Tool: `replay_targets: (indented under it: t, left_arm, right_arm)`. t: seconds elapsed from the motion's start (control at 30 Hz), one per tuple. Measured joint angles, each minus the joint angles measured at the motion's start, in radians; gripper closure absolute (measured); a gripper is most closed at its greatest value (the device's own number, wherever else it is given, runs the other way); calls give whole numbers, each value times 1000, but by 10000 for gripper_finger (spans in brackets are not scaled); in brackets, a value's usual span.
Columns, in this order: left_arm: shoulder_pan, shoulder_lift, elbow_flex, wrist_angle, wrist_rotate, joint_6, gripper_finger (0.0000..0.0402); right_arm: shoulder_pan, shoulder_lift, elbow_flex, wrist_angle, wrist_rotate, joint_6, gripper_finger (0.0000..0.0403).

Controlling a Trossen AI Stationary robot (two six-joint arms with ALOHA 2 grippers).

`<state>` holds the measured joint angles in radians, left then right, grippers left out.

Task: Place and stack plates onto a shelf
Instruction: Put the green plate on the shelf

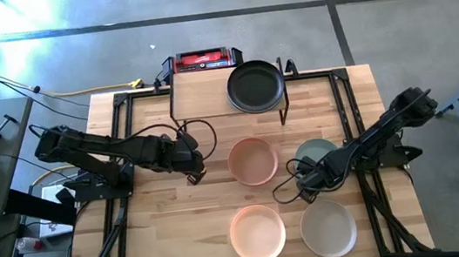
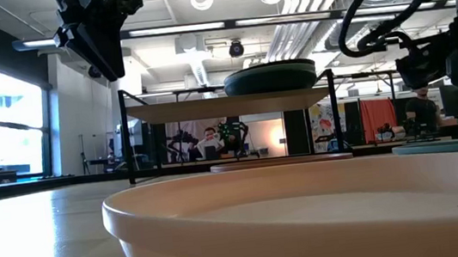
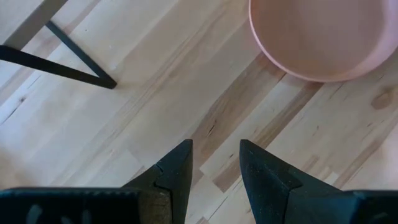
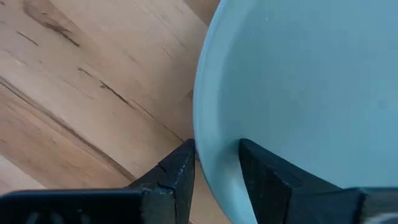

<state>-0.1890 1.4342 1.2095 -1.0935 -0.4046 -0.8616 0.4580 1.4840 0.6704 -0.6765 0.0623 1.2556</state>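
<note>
**Right pincer astride the green plate's rim, left pincer beside the pink plate**

The right pincer [image 1: 306, 182] sits low over the desk [image 1: 172, 232] at the near-left edge of the pale green plate [image 1: 317, 151]. Its wrist view shows the plate's smooth rim [image 4: 205, 124] running between the two dark fingers [image 4: 177, 171], one outside on the wood, one over the dish; whether they pinch it I cannot tell.

The left pincer [image 1: 191, 161] hangs above bare wood just left of the peach-pink plate [image 1: 253, 161], not touching it. Its fingers [image 3: 177, 168] stand a little apart with nothing between them, and the plate's rounded pink edge [image 3: 323, 37] lies ahead of them.

A black plate [image 1: 254, 86] rests on the right half of the shelf [image 1: 199, 95], whose light wooden top stands on thin black legs at the far side of the desk. Nearer the front edge lie a second peach plate [image 1: 257, 233] and a cream-white plate [image 1: 328, 228], side by side. All the dishes are round, shallow and matte; the desk is pale, streaked butcher-block wood.
</note>
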Motion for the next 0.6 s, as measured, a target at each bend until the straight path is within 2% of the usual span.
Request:
replay_targets:
  t: [0.1, 0.3, 0.47, 0.6]
  left_arm:
    - [0, 0, 0, 0, 0, 0, 280]
    - [0, 0, 0, 0, -1, 21, 280]
    - [0, 0, 0, 0, 0, 34, 280]
    - [2, 0, 0, 1, 1, -1, 280]
  right_arm:
    - [0, -1, 0, -3, 1, 1, 307]
    - [0, -18, 0, -6, -2, 16, 392]
    - [0, -45, -1, -14, -3, 24, 396]
    - [0, -52, 47, -63, 5, -18, 400]
